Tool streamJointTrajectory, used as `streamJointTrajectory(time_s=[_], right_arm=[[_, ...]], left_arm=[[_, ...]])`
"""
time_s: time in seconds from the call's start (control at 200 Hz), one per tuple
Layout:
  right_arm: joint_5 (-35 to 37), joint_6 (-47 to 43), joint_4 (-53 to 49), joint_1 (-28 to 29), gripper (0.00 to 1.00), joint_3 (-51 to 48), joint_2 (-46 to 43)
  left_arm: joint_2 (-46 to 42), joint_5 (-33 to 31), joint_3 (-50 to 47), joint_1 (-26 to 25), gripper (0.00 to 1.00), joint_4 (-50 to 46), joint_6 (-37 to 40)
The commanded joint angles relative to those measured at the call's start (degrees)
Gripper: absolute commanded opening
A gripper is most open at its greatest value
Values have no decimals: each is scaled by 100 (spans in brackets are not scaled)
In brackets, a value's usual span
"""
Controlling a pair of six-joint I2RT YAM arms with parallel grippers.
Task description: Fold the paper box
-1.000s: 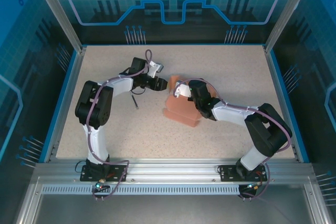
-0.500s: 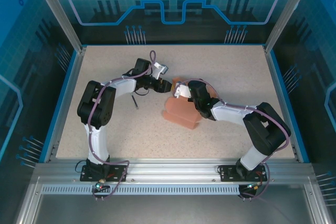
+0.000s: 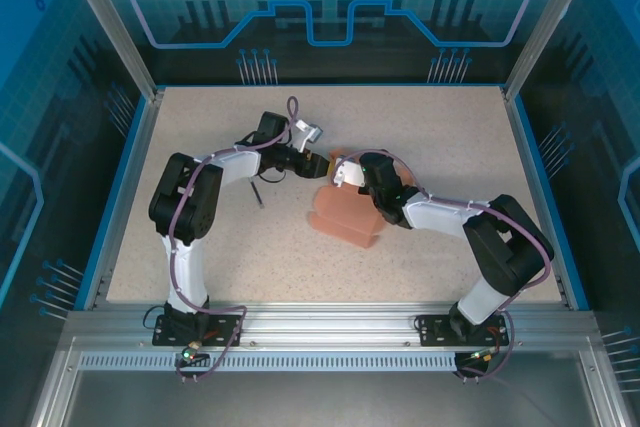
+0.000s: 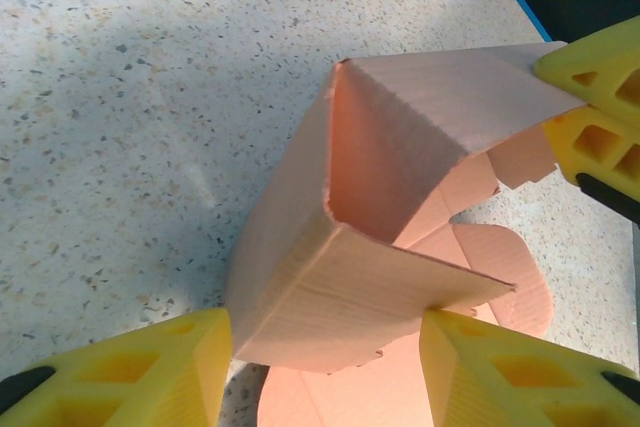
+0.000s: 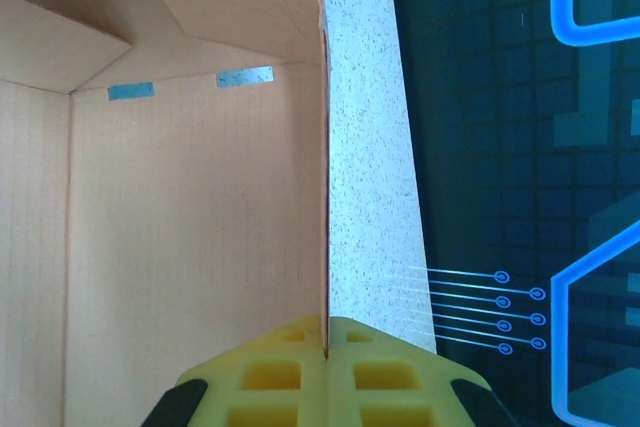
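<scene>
While the paper box (image 3: pixel 345 215) sits partly erected near the middle of the speckled table (image 3: pixel 450 137), with its salmon-pink walls raised and rounded flaps lying loose on the surface beneath, both arms meet at its far end. Right gripper (image 5: pixel 326 325): yellow fingers closed tight on the edge of one upright side wall, the card pinched between the pads. Left gripper (image 4: pixel 325 332): jaws apart, one finger on either side of the box's folded corner and close against the card; whether they press it cannot be told.
</scene>
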Motion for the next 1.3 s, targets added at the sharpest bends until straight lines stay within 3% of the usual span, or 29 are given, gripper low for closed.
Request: streamJointTrajectory(time_s=[0.0,0.42,0.981,1.291], right_arm=[[-228,124,-109,-68,2,58,-75],[-393,242,-253,-132,2,84,-147],[-662,487,-525,-158,2,33,-310],[-750,587,-610,-158,2,12,-364]], left_arm=[[71,272,77,-74,55,214,135],[-91,104,-313,-178,56,841,-136],[-164,-531,-751,-376,47,1397,-392],[-199,-894,-876,-457,50,1704,-619]])
